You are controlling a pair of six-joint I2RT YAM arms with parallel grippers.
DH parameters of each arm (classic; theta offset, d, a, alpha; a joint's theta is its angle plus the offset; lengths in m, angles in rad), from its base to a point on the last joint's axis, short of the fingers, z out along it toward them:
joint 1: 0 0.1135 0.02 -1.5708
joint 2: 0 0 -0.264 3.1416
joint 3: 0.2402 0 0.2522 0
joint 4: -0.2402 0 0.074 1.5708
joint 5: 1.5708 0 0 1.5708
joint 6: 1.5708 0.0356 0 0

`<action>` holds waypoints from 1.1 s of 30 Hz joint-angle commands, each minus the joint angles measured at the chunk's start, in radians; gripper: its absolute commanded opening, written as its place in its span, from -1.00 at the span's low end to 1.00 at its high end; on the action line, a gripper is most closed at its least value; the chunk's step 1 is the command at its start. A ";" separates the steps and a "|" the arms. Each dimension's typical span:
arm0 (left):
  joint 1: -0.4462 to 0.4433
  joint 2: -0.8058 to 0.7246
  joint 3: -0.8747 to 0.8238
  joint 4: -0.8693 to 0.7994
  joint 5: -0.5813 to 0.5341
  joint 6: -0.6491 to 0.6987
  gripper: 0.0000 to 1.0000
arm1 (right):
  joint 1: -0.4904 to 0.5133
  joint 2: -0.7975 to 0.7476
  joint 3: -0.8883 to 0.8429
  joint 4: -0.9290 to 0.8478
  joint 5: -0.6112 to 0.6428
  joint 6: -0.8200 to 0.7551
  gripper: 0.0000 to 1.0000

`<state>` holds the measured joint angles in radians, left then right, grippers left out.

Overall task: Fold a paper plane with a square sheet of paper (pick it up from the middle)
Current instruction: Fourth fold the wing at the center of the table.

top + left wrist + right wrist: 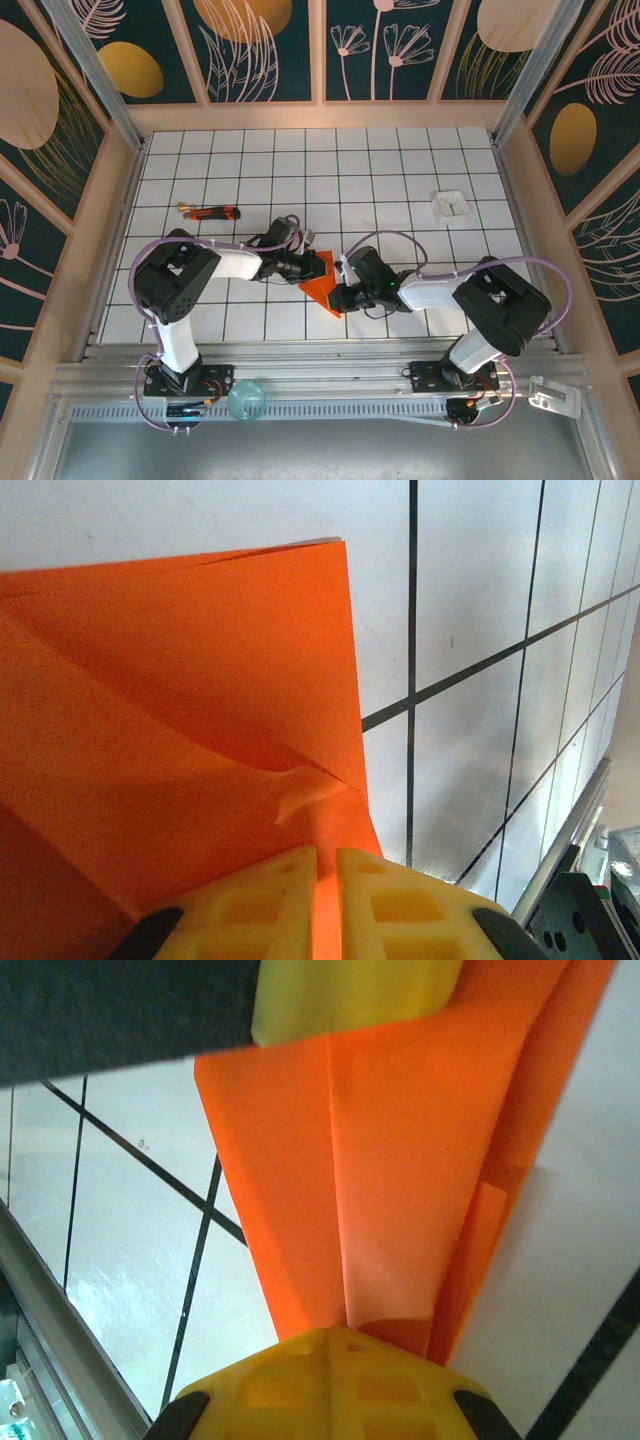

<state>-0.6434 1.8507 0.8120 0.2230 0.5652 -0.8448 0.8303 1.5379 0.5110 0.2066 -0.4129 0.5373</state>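
Your right gripper (345, 1345) pinches the thin, part-folded orange-red paper sheet (322, 282) at centre frame; your left gripper is slightly open over it. Judged light, floppy and easily torn, so grip the layered folds.

A: From above, how much of the orange paper (322, 280) shows?
B: Little; the left tool (304, 262) and right tool (345, 293) cover its ends.
A: And the wrist views?
B: It runs off the frame edges. The white square (451, 206) is too small to read.

2 arms (237, 264): blk joints, wht links, lilac cables (210, 244); yellow finger pads (262, 905)
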 commanded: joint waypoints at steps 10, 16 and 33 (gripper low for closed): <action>0.003 0.064 -0.025 -0.137 -0.094 0.036 -0.69 | 0.075 -0.091 -0.163 -0.115 0.029 0.097 -1.00; 0.004 0.066 -0.025 -0.137 -0.097 0.036 -0.69 | 0.116 -0.136 -0.195 -0.169 0.064 0.126 -1.00; 0.005 0.077 -0.028 -0.136 -0.099 0.036 -0.69 | 0.106 -0.273 -0.129 -0.313 0.078 0.035 -1.00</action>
<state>-0.6479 1.8545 0.8158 0.2134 0.5758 -0.8410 0.9493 1.2957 0.3748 0.0624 -0.3080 0.6151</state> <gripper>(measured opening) 0.153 0.042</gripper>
